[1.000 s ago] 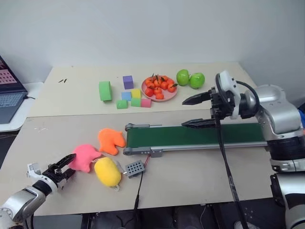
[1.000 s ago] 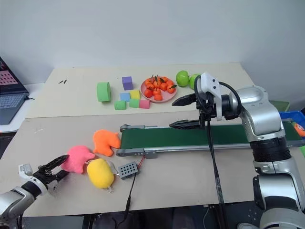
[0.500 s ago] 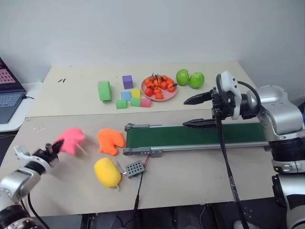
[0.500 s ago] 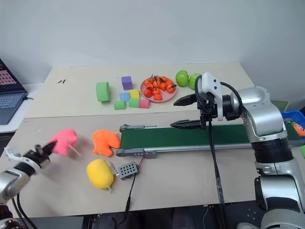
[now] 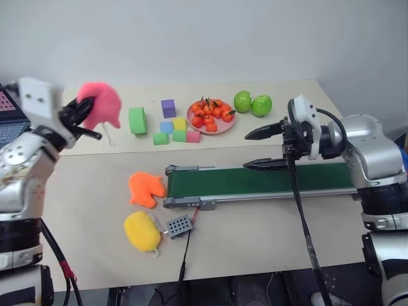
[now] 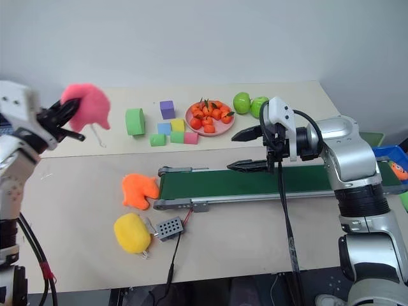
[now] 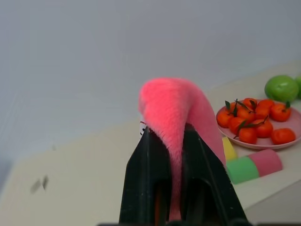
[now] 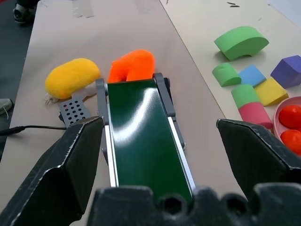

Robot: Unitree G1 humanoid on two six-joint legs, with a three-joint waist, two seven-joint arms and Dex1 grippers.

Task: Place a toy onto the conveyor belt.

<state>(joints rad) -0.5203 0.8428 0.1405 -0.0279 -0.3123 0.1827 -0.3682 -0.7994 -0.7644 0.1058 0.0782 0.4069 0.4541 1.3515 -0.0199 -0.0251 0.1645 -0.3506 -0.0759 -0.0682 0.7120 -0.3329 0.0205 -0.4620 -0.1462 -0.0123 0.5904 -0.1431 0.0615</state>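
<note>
The pink plush toy (image 5: 101, 106) hangs high in the air at the far left, above the rear table, pinched in my left gripper (image 5: 81, 113), which is shut on it. In the left wrist view the two black fingers (image 7: 143, 176) squeeze a fold of the toy (image 7: 176, 113). The dark-green conveyor belt (image 5: 280, 180) lies across the front table in its grey frame, its control box (image 5: 180, 225) at the left end. My right gripper (image 5: 262, 148) hovers open over the belt's middle, pointing left, with nothing in it; the belt (image 8: 141, 141) runs between its fingers in the right wrist view.
An orange plush (image 5: 146, 188) and a yellow plush (image 5: 142, 231) lie by the belt's left end. On the rear table are foam blocks (image 5: 167, 125), a pink plate of small oranges (image 5: 211, 118) and two green apples (image 5: 252, 103). A laptop (image 5: 6, 121) is at far left.
My left gripper closed on the pink toy, lifted it off the table high up and toward the rear, and rolled over. The right arm stayed still.
</note>
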